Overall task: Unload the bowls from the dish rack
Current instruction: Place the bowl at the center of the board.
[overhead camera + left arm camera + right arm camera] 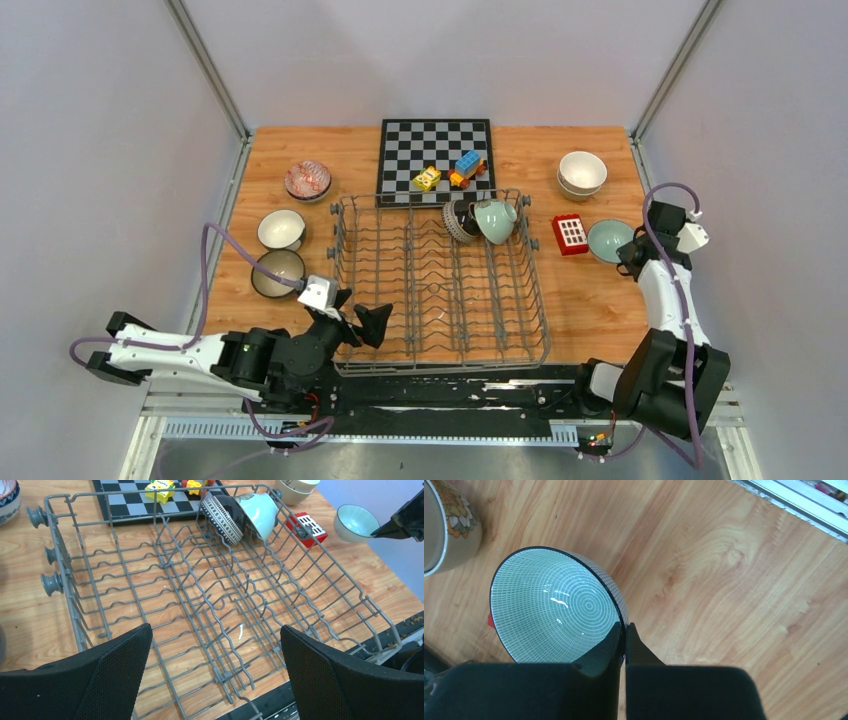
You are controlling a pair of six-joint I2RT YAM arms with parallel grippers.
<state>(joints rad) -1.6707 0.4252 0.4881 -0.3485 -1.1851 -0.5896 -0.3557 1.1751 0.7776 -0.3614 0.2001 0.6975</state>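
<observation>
Now verify the right gripper: jaws pressed together on the near right rim of the mint-lined bowl, one inside, one outside. Locate this bowl just above the table, right of the dish rack and just beside the red block. Treat the step as a set-down. Confirm the base flat on the wood before release; spread the jaws fully, then lift straight up to avoid tipping the rim or nudging the block. Keep the left gripper, jaws spread wide and holding nothing, parked over the near left corner of the rack. Note two bowls not yet unloaded at the far side: the dark-patterned bowl and the pale mint bowl, on edge and leaning together. Take the pale mint one next.
</observation>
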